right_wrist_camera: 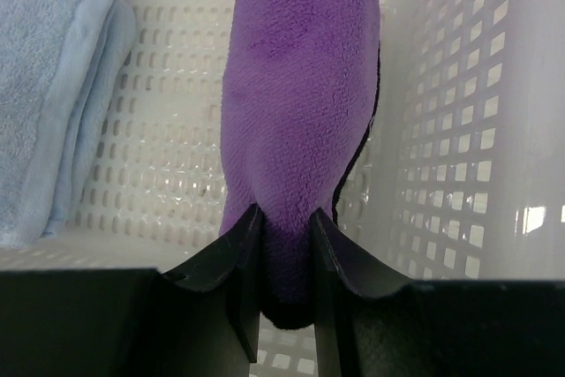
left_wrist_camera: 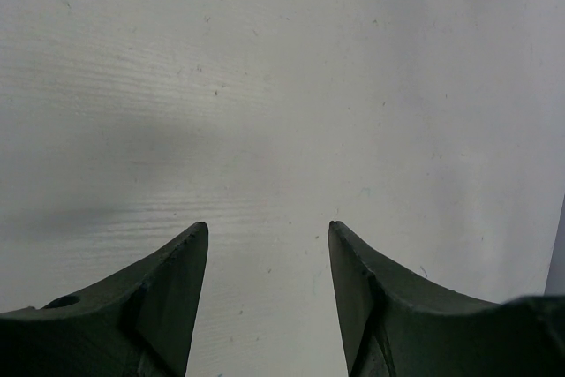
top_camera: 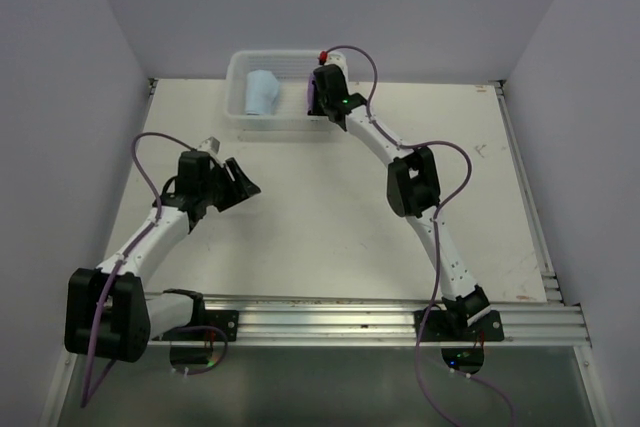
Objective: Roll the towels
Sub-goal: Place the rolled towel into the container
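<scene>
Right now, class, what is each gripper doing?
Left gripper: open, holding nothing.
Right gripper: shut on the soft purple towel, inside the white perforated plastic basket.

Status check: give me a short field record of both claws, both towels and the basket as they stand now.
left claw: open, empty, over bare table
right claw: shut on purple towel, reaching into the basket
purple towel: bundled, looks rolled, held in the basket's right part; contact with the floor cannot be told
blue towel: rolled, lying in the basket's left part, apart from the purple one
basket: white, at the table's far edge
</scene>
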You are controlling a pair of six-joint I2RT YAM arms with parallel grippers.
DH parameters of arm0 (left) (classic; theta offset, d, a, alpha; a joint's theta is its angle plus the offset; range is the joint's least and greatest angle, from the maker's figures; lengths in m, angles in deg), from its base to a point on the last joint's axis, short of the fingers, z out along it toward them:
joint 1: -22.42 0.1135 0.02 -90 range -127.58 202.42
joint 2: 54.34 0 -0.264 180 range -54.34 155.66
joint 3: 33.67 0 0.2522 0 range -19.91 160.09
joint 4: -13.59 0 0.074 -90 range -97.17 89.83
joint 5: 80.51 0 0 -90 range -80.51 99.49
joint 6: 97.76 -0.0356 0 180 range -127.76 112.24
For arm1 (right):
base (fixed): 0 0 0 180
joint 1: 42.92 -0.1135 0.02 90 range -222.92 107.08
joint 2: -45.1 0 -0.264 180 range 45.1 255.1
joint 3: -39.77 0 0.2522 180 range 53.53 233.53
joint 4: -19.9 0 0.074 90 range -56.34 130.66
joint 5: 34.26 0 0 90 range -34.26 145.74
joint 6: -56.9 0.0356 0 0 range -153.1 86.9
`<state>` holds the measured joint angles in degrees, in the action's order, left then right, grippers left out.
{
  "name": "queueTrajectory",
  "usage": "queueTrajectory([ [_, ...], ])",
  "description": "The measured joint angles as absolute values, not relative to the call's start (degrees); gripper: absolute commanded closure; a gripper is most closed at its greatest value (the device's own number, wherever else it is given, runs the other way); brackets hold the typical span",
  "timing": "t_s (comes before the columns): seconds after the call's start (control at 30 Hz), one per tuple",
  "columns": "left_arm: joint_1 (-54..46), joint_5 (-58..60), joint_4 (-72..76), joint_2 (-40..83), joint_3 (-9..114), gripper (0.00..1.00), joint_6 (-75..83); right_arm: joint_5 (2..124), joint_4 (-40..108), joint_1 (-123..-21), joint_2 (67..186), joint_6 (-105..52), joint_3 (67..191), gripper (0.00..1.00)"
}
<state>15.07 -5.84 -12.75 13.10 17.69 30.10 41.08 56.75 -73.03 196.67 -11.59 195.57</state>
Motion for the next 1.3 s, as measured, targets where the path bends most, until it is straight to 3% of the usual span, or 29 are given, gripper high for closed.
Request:
queueTrajectory([
  [0.03,14.8,-5.8,-12.7,13.3,17.7,0.40,30.1,41.5,56.8,-72.9,196.7,-11.4,195.6,0.97],
  [0.07,14.6,-5.8,-12.7,13.6,17.7,0.40,30.1,41.9,56.7,-72.8,196.7,-11.2,195.6,0.84],
  [0.13,14.3,-5.8,-12.7,14.0,17.7,0.40,30.1,42.3,56.7,-72.6,196.7,-10.9,195.6,0.77],
  [0.17,14.3,-5.7,-12.7,14.2,17.7,0.40,30.1,42.5,56.7,-72.5,196.7,-10.7,195.6,0.67],
  [0.33,14.1,-5.7,-12.7,14.5,17.7,0.40,30.1,43.5,56.6,-72.0,196.7,-10.3,195.6,0.65],
  [0.6,14.0,-5.6,-12.7,14.5,17.7,0.40,30.1,43.6,56.8,-71.2,196.7,-9.5,195.6,0.50],
  [1.0,13.2,-5.2,-12.7,14.5,17.7,0.39,30.1,43.8,56.7,-70.6,196.7,-8.6,195.7,0.48],
  [1.17,13.0,-5.0,-12.8,14.5,17.8,0.37,30.1,45.0,56.2,-70.5,196.5,-8.5,195.8,0.25],
  [1.3,12.9,-4.1,-13.1,14.4,19.0,0.36,29.8,47.5,53.6,-70.4,193.4,-9.1,191.9,0.15],
])
